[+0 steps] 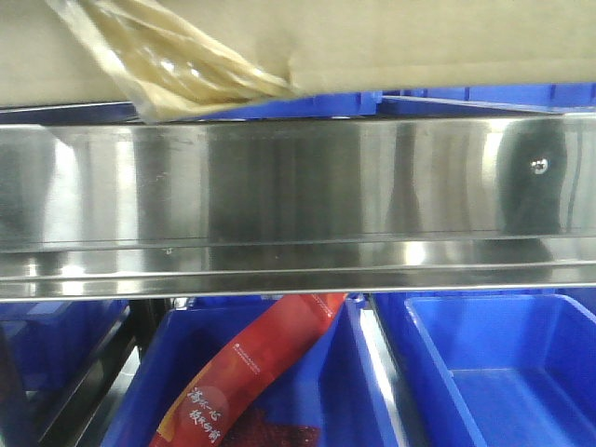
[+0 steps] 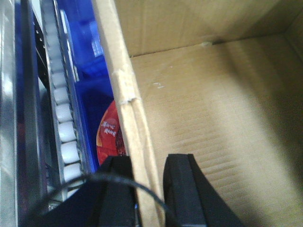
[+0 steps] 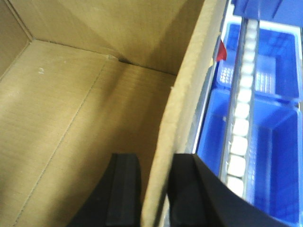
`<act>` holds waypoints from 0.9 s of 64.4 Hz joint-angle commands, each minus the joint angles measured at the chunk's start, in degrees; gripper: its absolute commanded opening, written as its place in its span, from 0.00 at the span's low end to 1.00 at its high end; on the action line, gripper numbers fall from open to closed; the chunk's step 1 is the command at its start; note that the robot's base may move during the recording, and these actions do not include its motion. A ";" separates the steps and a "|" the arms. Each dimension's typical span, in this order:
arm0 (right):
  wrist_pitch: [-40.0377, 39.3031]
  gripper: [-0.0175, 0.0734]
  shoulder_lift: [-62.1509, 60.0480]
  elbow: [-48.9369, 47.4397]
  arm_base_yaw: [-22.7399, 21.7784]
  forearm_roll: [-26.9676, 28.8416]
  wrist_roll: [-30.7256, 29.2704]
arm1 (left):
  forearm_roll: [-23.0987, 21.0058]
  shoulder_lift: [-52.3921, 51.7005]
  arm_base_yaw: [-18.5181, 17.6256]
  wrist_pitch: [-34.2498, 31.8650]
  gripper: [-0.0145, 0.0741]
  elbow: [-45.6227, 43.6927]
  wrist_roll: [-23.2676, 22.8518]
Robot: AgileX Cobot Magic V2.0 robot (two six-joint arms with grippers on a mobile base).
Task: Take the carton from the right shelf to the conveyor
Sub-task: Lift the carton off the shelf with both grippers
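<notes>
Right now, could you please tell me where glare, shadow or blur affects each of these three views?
Front view: white glare bands streak the brushed stainless-steel shelf rail. Left wrist view: a diagonal shadow crosses the floor of the brown cardboard carton; the near black gripper fingers look soft. Right wrist view: the white rollers are blown out.

Free inside the carton (image 2: pixel 222 123) at right of the left-wrist view and left of the right-wrist one; barred mid-frame in front by the shelf rail (image 1: pixel 298 196), with bins (image 1: pixel 503 372) and a red packet (image 1: pixel 261 368) crowding underneath.
</notes>
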 commanded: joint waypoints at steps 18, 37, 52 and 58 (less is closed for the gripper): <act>-2.92 0.12 -1.20 -0.36 0.35 1.66 -2.15 | -0.53 -0.88 -0.39 -1.84 0.15 -0.85 0.65; -3.42 0.12 -1.20 -0.36 0.35 2.05 -2.15 | -0.53 -0.88 -0.39 -1.84 0.15 -0.84 0.65; -4.15 0.12 -1.20 -0.36 0.35 2.05 -2.15 | -0.53 -0.88 -0.39 -1.84 0.15 -0.84 0.65; -4.23 0.12 -1.20 -0.36 0.35 2.05 -2.15 | -0.53 -0.88 -0.39 -1.84 0.15 -0.84 0.65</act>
